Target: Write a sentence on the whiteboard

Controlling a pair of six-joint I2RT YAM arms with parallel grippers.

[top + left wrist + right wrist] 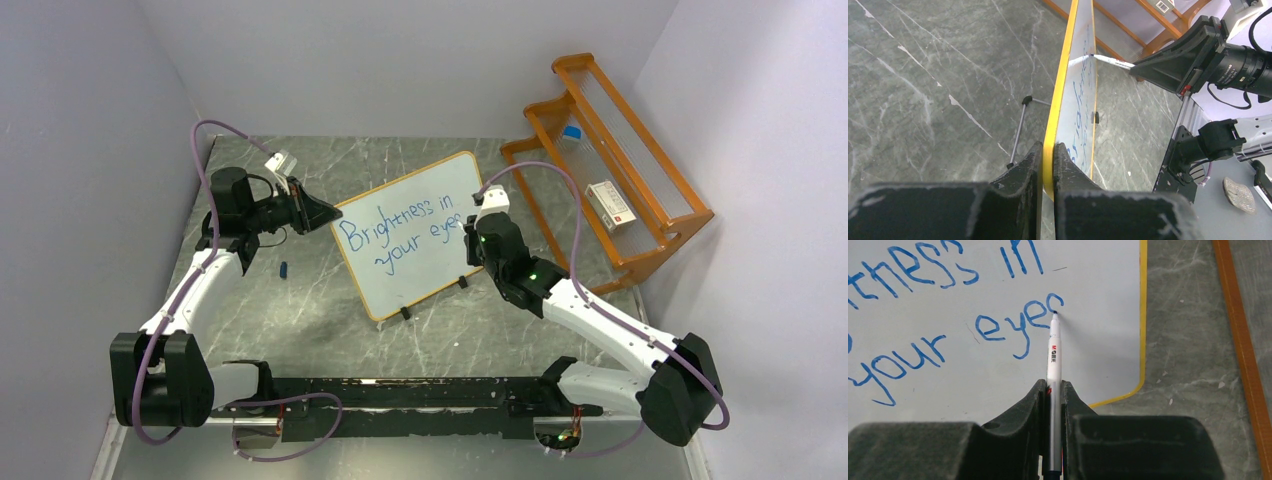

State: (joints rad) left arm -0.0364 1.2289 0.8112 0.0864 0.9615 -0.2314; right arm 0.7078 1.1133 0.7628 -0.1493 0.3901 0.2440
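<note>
I read the blue sentence (398, 226) as "Brightness in / your eye", plus a curl of a further letter. The marker (1053, 357) barrel is stamped M&G, with its tip touching that curl. Right pincer (1052, 390) is closed tight on the barrel. Left pincer (1048, 152) is clamped on the whiteboard (425, 275) at its left frame edge. The board stands mid-bench (300, 315), facing the arm bases, long axis running left to far right. An orange rack (640, 255) holding a small box (610, 205) stands right. A small blue piece (284, 269) lies left.
</note>
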